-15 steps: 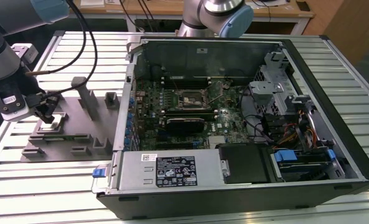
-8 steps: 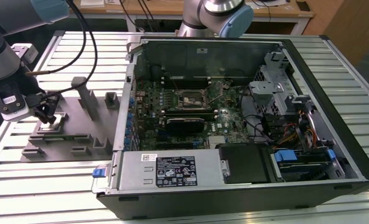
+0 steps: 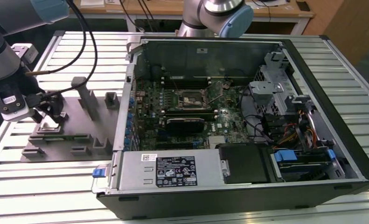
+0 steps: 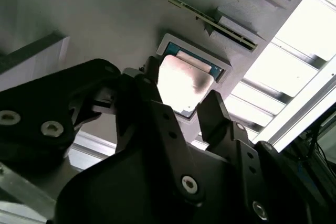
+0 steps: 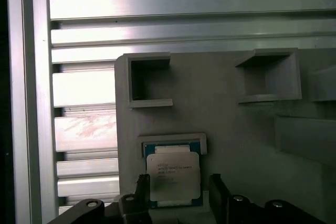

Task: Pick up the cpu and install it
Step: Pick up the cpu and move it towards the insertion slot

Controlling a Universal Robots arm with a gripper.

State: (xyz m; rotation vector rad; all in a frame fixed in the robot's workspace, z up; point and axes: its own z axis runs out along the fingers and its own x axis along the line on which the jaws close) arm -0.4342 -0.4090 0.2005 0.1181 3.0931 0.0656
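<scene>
A slatted metal table (image 3: 349,88) carries an open computer case (image 3: 234,205) lying on its side at the exterior view's right. Its circuit board (image 3: 171,100) faces up with a square socket (image 3: 193,98) near the middle. The robot arm (image 3: 1,56) is cut off by the exterior view's top and left edges, and cables hang beside it.

At the exterior view's left a grey holder block (image 3: 78,135) lies just beside the case, with posts standing up from it. The gripper (image 3: 46,112) hangs low over the block's far left part and hides what lies beneath it there.

In both wrist views the cpu (image 5: 173,177) (image 4: 184,82) lies flat in a shallow framed pocket of the block, its near edge in view between the gripper fingers. The black fingers (image 5: 216,187) stand apart, one on each side of the chip; whether they touch it is hard to tell. Two square pockets (image 5: 149,80) lie farther along the block. Bare slats run past its edge.
</scene>
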